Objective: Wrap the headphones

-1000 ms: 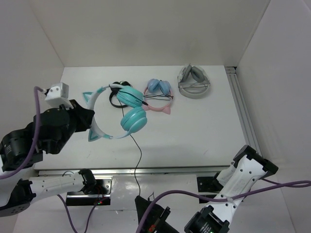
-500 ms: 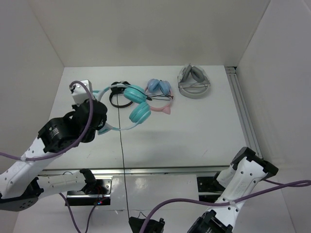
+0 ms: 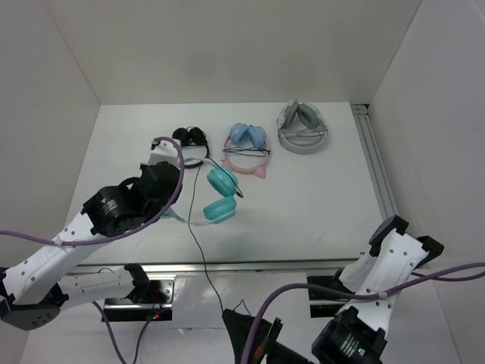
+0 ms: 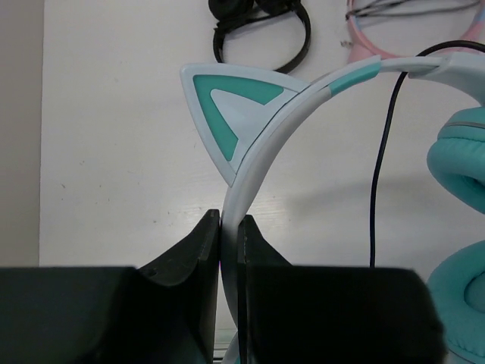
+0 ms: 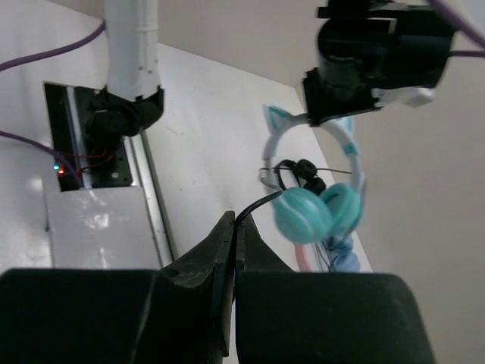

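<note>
The teal cat-ear headphones hang above the table's left middle. My left gripper is shut on the white-and-teal headband, just below one teal cat ear. The teal cups sit at the right of the left wrist view. The thin black cable runs from the cups out past the table's front edge. My right gripper is shut on that cable, high in front of the table. The headphones show beyond it in the right wrist view.
A small all-black pair, a pink-banded pair with light-blue cups and a grey pair lie along the back of the table. A metal rail runs down the right side. White walls enclose the table.
My left arm has swung the headphones right and nearer the table's middle, turning them. The cable's lower end has shifted with my right gripper.
</note>
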`<move>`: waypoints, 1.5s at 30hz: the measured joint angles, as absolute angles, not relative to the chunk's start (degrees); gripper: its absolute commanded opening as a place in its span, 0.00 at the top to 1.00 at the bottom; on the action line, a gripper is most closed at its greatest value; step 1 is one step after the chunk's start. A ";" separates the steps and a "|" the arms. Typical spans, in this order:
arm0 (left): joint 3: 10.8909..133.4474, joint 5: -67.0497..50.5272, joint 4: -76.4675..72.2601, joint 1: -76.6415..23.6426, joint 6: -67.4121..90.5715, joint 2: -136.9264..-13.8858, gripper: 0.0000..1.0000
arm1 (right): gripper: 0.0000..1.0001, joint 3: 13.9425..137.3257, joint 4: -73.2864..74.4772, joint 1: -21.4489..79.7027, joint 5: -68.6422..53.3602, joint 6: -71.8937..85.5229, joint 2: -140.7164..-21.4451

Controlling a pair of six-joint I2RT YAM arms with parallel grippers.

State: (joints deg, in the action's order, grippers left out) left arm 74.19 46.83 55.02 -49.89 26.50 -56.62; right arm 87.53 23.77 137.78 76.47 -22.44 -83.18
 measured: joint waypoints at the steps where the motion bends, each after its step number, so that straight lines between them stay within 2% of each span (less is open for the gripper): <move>1: 73.71 46.15 55.33 -50.19 25.52 -56.77 1.00 | 1.00 87.26 23.35 137.80 77.25 -23.62 -81.95; 9: 69.52 42.11 56.16 -55.83 23.66 -58.39 1.00 | 1.00 86.08 12.84 137.64 82.76 -37.98 -76.95; 15: 64.99 35.09 54.98 -57.84 19.14 -55.13 1.00 | 1.00 80.40 7.42 135.31 83.92 -46.17 -73.58; 26: 64.93 20.95 53.49 -58.92 13.37 -51.11 1.00 | 1.00 77.43 0.78 121.56 83.77 -55.55 -62.63; 35: 69.08 12.86 54.30 -58.92 10.46 -51.29 1.00 | 1.00 77.14 3.68 114.45 79.44 -55.16 -60.84; 45: 78.85 4.40 55.72 -58.94 8.64 -52.31 1.00 | 1.00 71.64 1.83 114.10 77.52 -51.86 -54.37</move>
